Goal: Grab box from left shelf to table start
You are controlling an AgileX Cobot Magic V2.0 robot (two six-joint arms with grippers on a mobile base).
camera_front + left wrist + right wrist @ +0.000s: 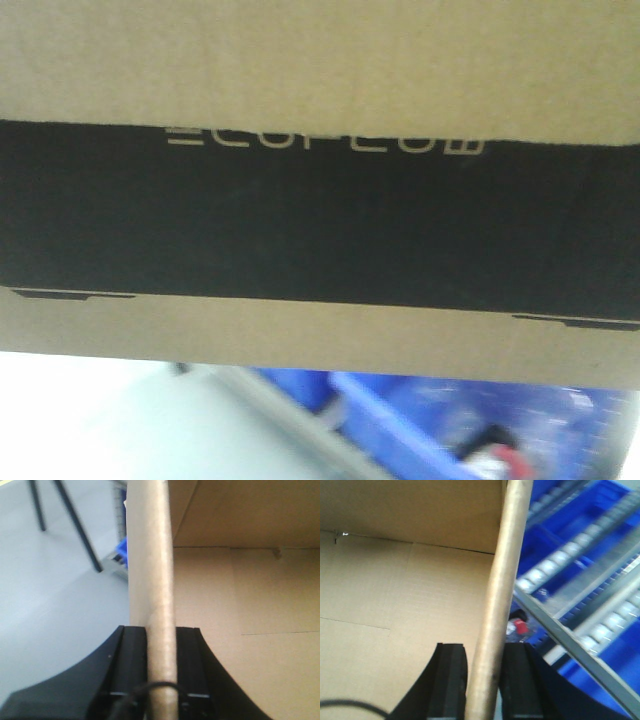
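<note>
The brown cardboard box (320, 60) with its black ECOFLOW panel (320, 220) fills most of the front view, held up close to the camera. My left gripper (161, 630) is shut on the box's left wall (150, 555), with one black finger (134, 650) outside it and the other inside. My right gripper (484, 647) is shut on the box's right wall (507, 555) in the same way. Both wrist views show the box's bare inside (395, 590). A pale white surface, the floor (90, 420), lies below the box at the left. The shelf's grey rail (580, 655) runs beside the right gripper.
Blue plastic bins (480, 420) and roller tracks (570, 555) sit below and to the right of the box. A small red-capped item (520, 626) lies in a bin. In the left wrist view, dark thin legs (75, 525) stand on a pale surface (45, 605).
</note>
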